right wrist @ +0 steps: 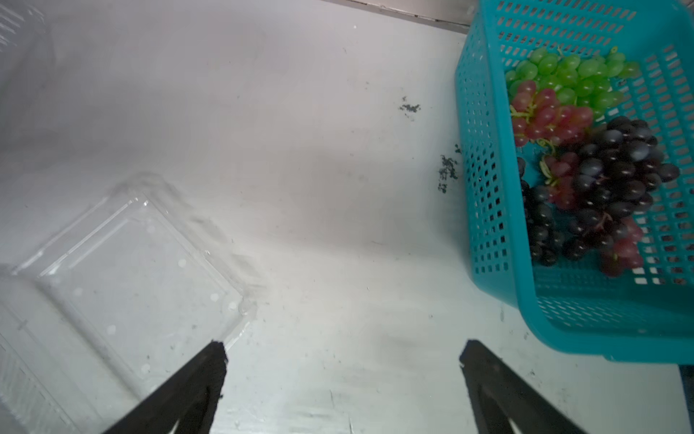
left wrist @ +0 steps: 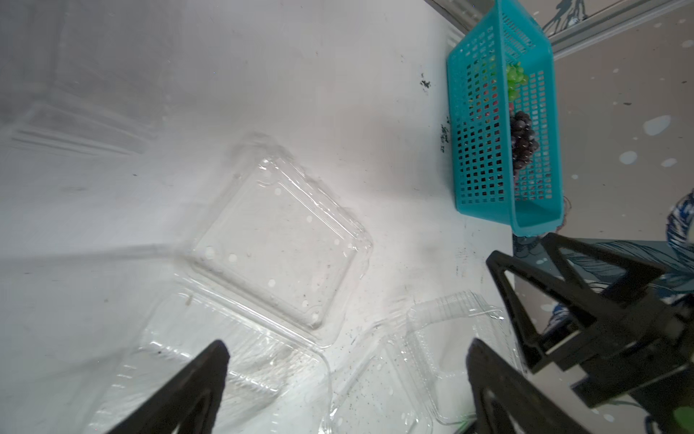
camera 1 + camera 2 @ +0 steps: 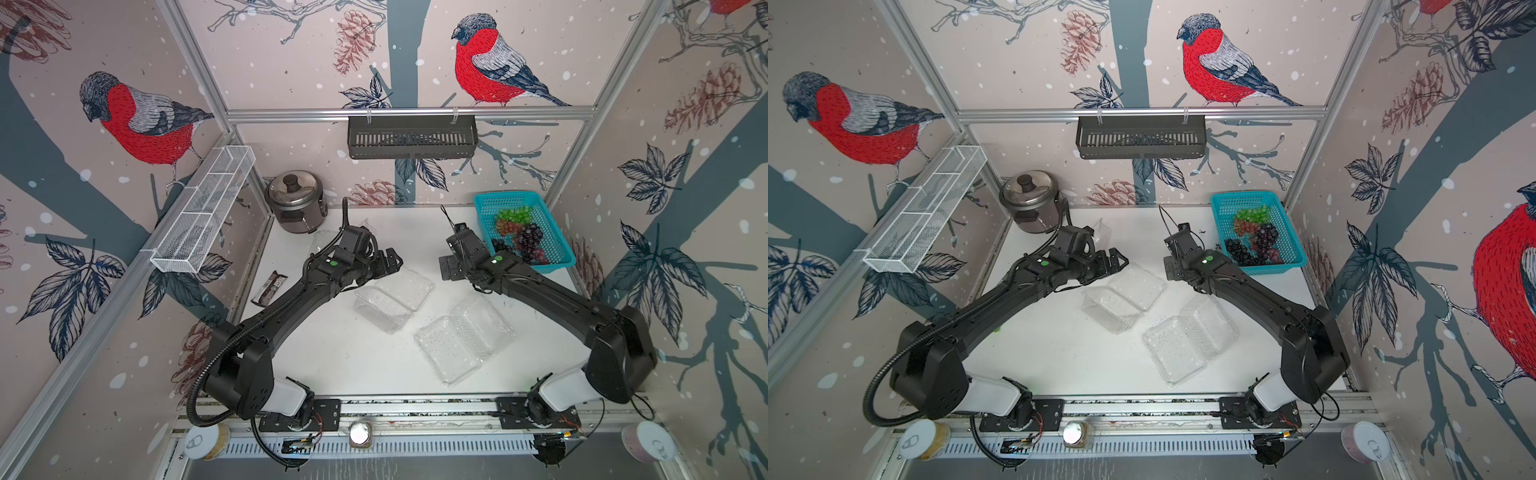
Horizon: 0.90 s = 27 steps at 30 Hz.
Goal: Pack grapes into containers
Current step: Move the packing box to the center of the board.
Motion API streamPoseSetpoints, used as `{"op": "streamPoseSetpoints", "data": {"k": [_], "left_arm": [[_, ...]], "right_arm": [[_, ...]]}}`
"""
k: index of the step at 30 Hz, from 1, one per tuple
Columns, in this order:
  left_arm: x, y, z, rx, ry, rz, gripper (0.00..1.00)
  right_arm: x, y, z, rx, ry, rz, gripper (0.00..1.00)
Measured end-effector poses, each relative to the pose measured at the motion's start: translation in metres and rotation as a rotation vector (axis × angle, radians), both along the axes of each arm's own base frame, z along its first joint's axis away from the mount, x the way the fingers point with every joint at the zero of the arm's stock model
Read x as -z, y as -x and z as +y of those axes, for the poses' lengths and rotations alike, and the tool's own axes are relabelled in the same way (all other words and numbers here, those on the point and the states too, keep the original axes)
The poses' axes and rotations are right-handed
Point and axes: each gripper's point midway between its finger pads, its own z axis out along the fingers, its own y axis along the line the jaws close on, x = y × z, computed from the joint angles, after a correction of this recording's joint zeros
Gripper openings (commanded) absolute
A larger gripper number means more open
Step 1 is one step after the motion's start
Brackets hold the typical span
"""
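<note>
Green, red and dark purple grapes [image 3: 521, 237] [image 1: 601, 169] lie bunched in a turquoise basket [image 3: 559, 253] [image 1: 488, 188] at the back right. Two clear containers lie with lids open mid-table: one [image 3: 392, 297] [image 2: 278, 248] under my left gripper, one [image 3: 463, 345] [image 2: 432, 357] nearer the front. Both hold nothing. A third clear container [image 3: 1102, 230] shows partly behind the left arm. My left gripper [image 3: 390, 259] [image 2: 345, 360] hovers open over the containers. Open and holding nothing, my right gripper [image 3: 451, 266] [image 1: 343, 360] hangs over bare table beside the basket.
A steel rice cooker [image 3: 296, 201] stands at the back left, and a wrapped bar [image 3: 269, 289] lies by the left wall. A white wire rack [image 3: 203, 208] and a black shelf basket [image 3: 411, 137] hang on the walls. Cans [image 3: 205, 440] [image 3: 650, 446] sit beyond the front rail.
</note>
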Motion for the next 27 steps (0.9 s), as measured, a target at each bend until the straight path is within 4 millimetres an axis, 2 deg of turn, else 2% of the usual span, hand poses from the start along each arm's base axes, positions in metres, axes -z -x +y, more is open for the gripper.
{"op": "streamPoseSetpoints", "data": {"k": [5, 9, 13, 17, 20, 23, 27], "left_arm": [[-0.016, 0.013, -0.020, 0.066, 0.114, -0.013, 0.98], [-0.027, 0.021, -0.025, 0.100, 0.176, -0.030, 0.98], [-0.034, 0.026, -0.027, 0.124, 0.200, -0.039, 0.98], [-0.039, 0.030, -0.028, 0.152, 0.206, -0.059, 0.98], [-0.038, 0.032, -0.027, 0.154, 0.209, -0.067, 0.98], [-0.027, 0.034, -0.026, 0.150, 0.205, -0.052, 0.98], [-0.022, 0.030, -0.028, 0.136, 0.219, -0.041, 0.98]], "right_arm": [[0.013, 0.027, -0.023, 0.052, 0.053, 0.059, 0.87], [0.005, 0.040, -0.029, 0.079, 0.037, 0.065, 0.74], [0.006, 0.050, -0.031, 0.097, 0.025, 0.087, 0.73], [0.029, 0.070, -0.031, 0.076, 0.058, 0.154, 0.72], [0.045, 0.081, -0.042, 0.100, 0.097, 0.190, 0.67], [0.050, 0.082, -0.055, 0.136, 0.122, 0.203, 0.67], [0.054, 0.074, -0.073, 0.197, 0.119, 0.201, 0.56]]}}
